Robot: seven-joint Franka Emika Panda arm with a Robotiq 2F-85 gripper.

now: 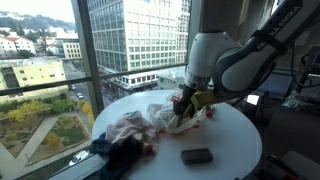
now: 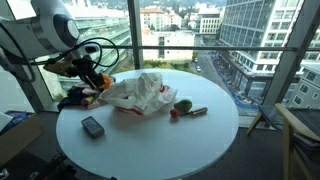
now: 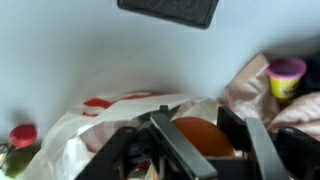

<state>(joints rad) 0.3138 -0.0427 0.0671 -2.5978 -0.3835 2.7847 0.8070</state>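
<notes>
In the wrist view we start at the left edge. At about eight o'clock from the gripper (image 3: 192, 116) lies a small red thing (image 3: 22, 134) with a green thing (image 3: 12, 160) just below it. Both are just beside the white plastic bag (image 3: 100, 120) with its red print. The gripper's fingers are closed on either side of an orange ball (image 3: 205, 138). It may be a fruit, but the blur keeps us from saying. The ball sits over the crumpled bag. At twelve o'clock a dark flat block (image 3: 170, 10) lies apart on the round white table (image 3: 60, 50), and at two o'clock stands a yellow tub (image 3: 287, 76) with a purple lid. In an exterior view the gripper (image 1: 182, 104) hangs over the bag (image 1: 172, 119), with a dark cloth (image 1: 120, 155) at seven o'clock.
</notes>
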